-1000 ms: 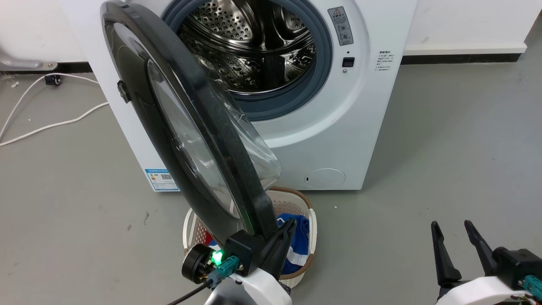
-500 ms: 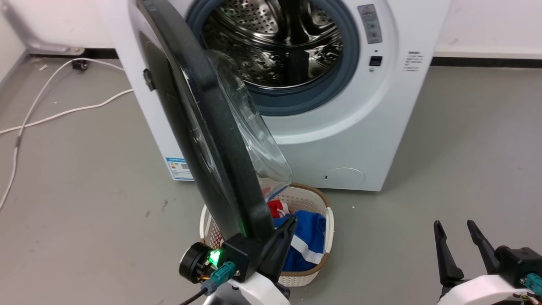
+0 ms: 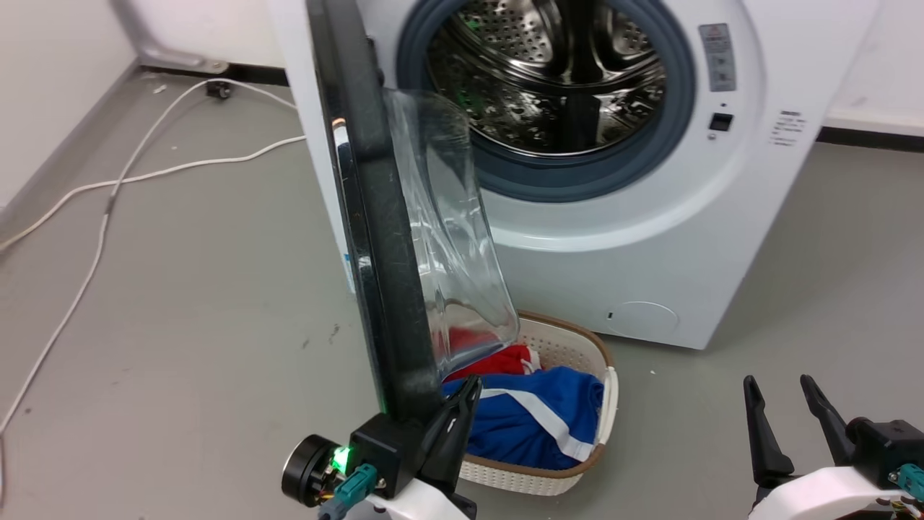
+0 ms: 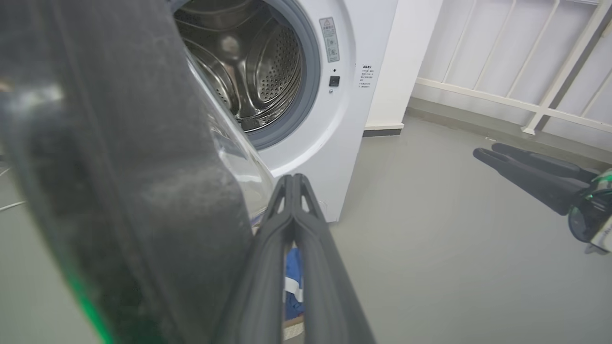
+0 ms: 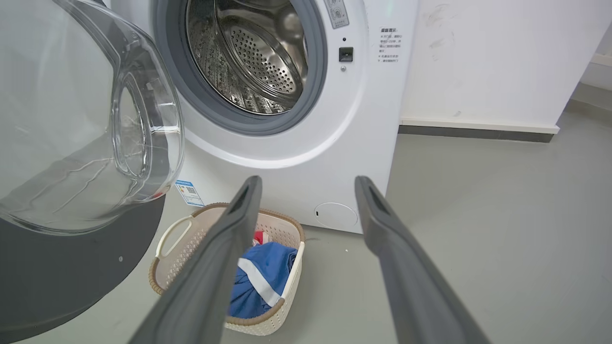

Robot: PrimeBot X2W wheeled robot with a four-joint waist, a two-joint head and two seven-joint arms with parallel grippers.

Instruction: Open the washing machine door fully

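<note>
Two tools show in the head view. The left tool [image 3: 471, 386] sits tight beside the near bottom edge of the washing machine door [image 3: 382, 253], which stands edge-on, swung out from the white machine [image 3: 650, 238], its glass bowl over a laundry basket [image 3: 577, 339] of blue and red cloth [image 3: 534, 419]. The right tool [image 3: 778, 383] hangs at the near right, well apart from the door, its fingers spread. From the left wrist, the left tool's [image 4: 292, 179] fingers are pressed together, empty, just right of the door's black rim. From the right wrist, the right tool's [image 5: 308, 179] parted fingers frame the basket, with the door at left.
</note>
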